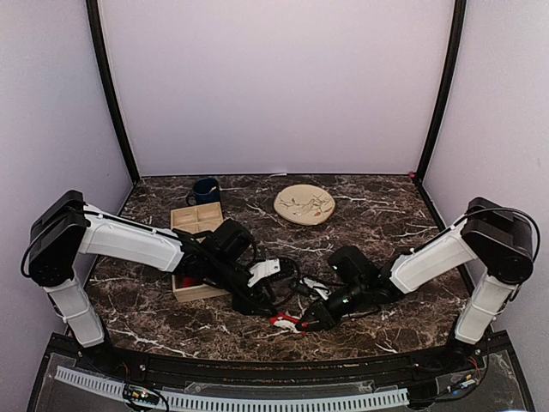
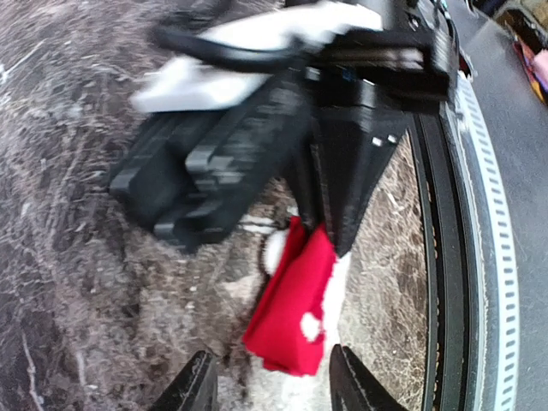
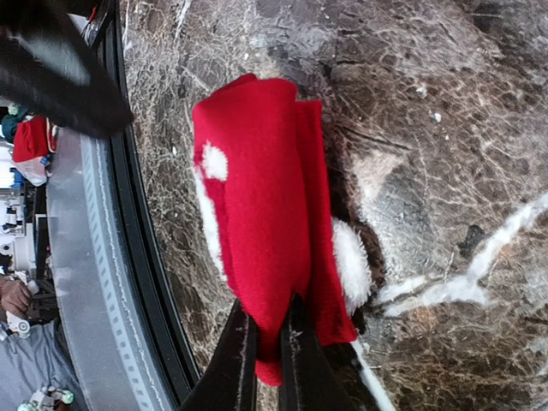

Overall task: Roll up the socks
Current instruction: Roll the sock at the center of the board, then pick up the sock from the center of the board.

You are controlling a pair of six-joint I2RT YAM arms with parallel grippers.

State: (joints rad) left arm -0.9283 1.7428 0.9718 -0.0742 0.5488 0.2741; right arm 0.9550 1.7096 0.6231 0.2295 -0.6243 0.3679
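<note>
The red socks (image 3: 257,205) form one folded bundle with white spots and a fluffy white trim, low over the marble table near its front edge. My right gripper (image 3: 270,347) is shut on the bundle's end, with red fabric squeezed between both fingers. From the top view the socks (image 1: 281,321) sit just left of the right gripper (image 1: 307,319). My left gripper (image 2: 270,390) is open, its two fingertips either side of the lower edge of the socks (image 2: 291,308) without pinching them. The left gripper (image 1: 268,300) is right beside the bundle.
A wooden compartment box (image 1: 196,221) lies under the left arm at middle left, with a dark blue mug (image 1: 206,190) behind it. A round beige plate (image 1: 304,204) sits at the back centre. The black front rail (image 1: 257,365) runs close below the socks.
</note>
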